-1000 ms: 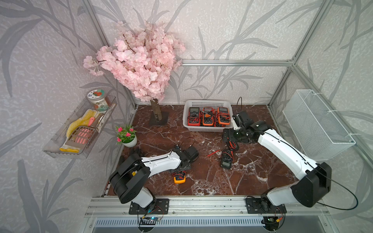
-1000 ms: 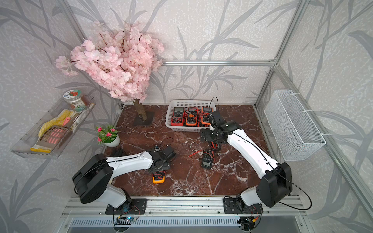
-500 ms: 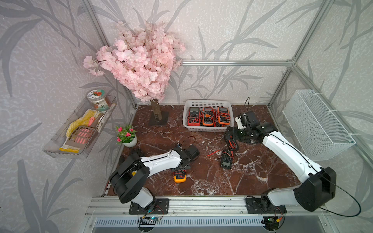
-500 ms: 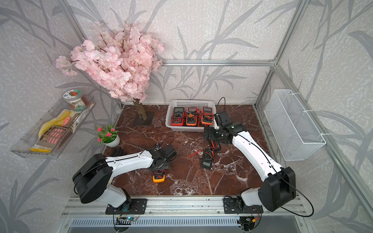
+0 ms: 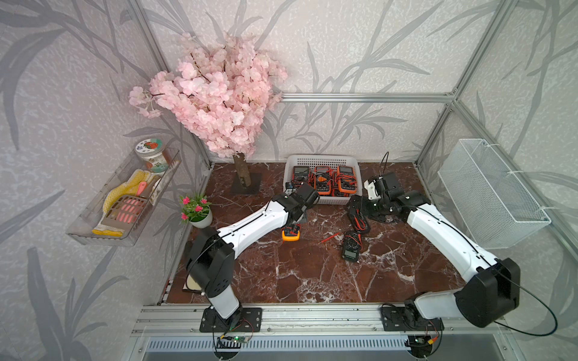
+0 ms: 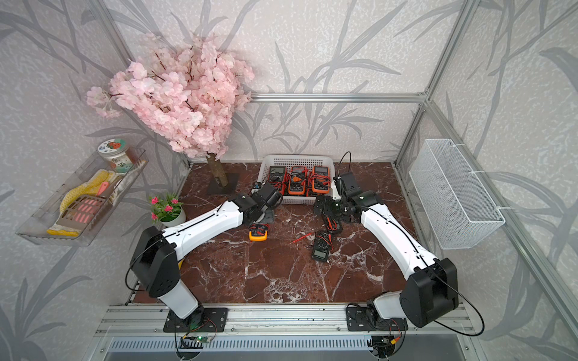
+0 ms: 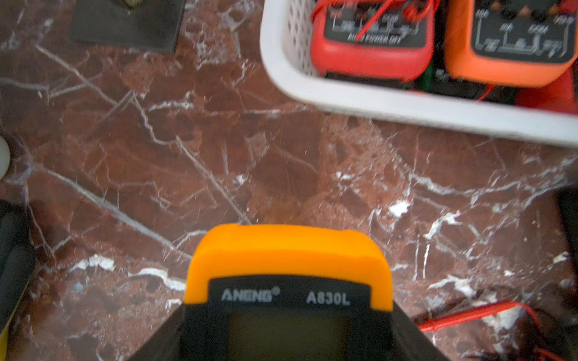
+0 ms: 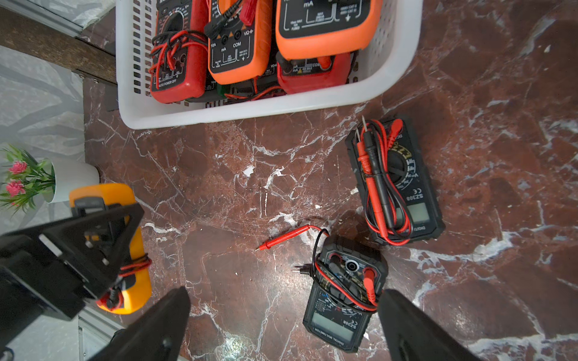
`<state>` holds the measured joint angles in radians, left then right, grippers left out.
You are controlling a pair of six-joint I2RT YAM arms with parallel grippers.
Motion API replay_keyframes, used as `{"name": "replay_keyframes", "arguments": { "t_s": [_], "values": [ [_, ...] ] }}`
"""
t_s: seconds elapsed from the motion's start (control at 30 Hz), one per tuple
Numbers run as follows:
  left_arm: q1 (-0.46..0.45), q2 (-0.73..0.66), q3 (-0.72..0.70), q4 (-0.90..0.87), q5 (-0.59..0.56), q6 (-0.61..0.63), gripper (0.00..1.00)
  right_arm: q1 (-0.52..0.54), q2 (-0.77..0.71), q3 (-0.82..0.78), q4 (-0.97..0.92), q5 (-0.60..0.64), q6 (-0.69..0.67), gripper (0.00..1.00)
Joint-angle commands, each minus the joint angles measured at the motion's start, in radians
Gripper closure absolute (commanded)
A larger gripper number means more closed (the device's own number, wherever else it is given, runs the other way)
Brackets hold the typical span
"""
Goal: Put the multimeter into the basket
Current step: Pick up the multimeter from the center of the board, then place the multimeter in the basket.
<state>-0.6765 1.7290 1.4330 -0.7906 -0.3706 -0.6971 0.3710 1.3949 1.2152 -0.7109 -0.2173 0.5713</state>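
Your left claw is clamped on the yellow multimeter, near the white basket but outside it. Your right claw gapes wide above the dark red tabletop, near a black meter.

Place: was a staged robot-lab booth.
Frame: silver aluminium profile bars enclosed it.
Walls: grey leaf-patterned wallpaper panels lined it.
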Motion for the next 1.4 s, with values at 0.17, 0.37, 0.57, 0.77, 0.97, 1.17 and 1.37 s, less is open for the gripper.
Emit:
{"name": "replay_keyframes", "arguments": {
  "t_s": [0.17,0.37,0.57,0.77,0.97,1.17,1.37],
  "values": [
    [0.051,0.241,0.42,-0.011,0.025,0.209,0.69,-0.011,0.022,0.032,-0.049,0.065,-0.022,0.01],
    [0.065,0.417,0.665,0.009,0.072,0.272,0.67,-0.012,0.032,0.024,-0.079,0.107,-0.033,0.01],
    [0.075,0.558,0.856,0.033,0.116,0.291,0.66,-0.01,0.032,0.015,-0.103,0.123,-0.055,0.01],
    [0.075,0.692,1.045,0.03,0.151,0.283,0.62,-0.011,0.045,-0.021,-0.123,0.137,-0.07,0.01],
    [0.077,0.768,1.114,0.06,0.156,0.255,0.57,-0.011,0.071,-0.058,-0.132,0.124,-0.079,0.01],
    [0.078,0.814,1.131,0.058,0.173,0.226,0.46,-0.005,0.084,-0.107,-0.113,0.102,-0.069,0.01],
    [0.078,0.829,1.119,0.054,0.18,0.216,0.17,0.01,0.096,-0.151,-0.098,0.091,-0.045,0.01]
  ]
}}
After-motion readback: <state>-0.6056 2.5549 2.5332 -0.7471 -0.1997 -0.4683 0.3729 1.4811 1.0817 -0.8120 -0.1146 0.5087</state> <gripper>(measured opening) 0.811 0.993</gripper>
